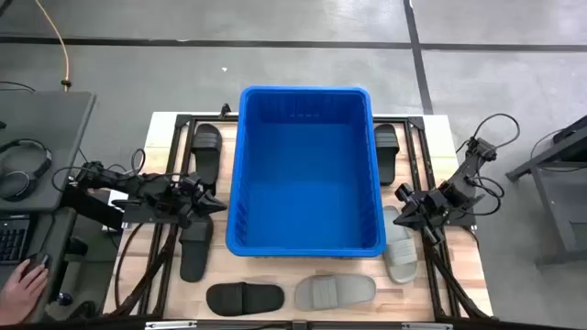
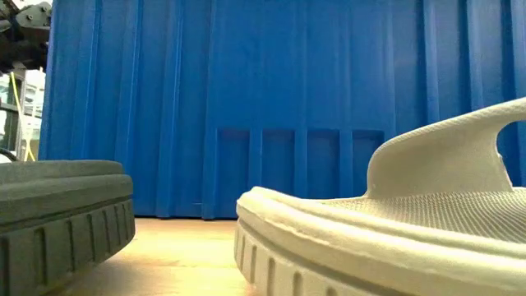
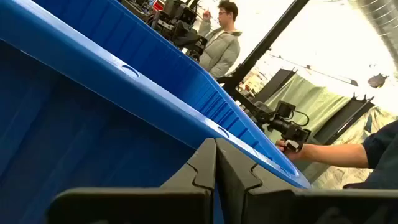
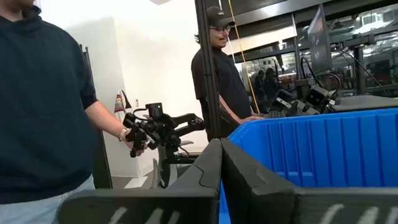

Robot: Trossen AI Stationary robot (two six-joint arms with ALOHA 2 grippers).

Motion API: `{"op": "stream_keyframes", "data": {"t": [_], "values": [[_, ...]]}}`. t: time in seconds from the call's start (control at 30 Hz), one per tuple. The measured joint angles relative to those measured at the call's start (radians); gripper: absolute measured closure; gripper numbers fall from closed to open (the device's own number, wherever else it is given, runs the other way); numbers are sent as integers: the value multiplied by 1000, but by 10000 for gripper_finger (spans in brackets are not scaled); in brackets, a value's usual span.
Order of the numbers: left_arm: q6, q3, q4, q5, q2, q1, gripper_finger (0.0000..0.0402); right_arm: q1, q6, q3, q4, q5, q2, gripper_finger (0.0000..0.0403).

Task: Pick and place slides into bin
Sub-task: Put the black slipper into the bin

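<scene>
Both grippers have their fingers pressed together on nothing: the left gripper (image 1: 218, 205) hangs just beside the bin's (image 1: 243, 147) left wall, the right gripper (image 1: 401, 194) just beside its right wall. Slides lie on the desk (image 1: 463, 266) around the bin: black ones (image 1: 205, 151) on the left, a grey one (image 1: 334, 291) in front. A person (image 4: 221, 71) stands beyond the desk.
</scene>
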Motion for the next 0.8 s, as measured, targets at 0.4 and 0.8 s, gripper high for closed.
{"op": "stream_keyframes", "data": {"t": [0.4,0.8], "values": [[0,0,0,0,0,0,401,0,-4,0,47,8,0,402],[-16,0,9,0,0,0,401,0,-79,0,223,7,0,402]]}}
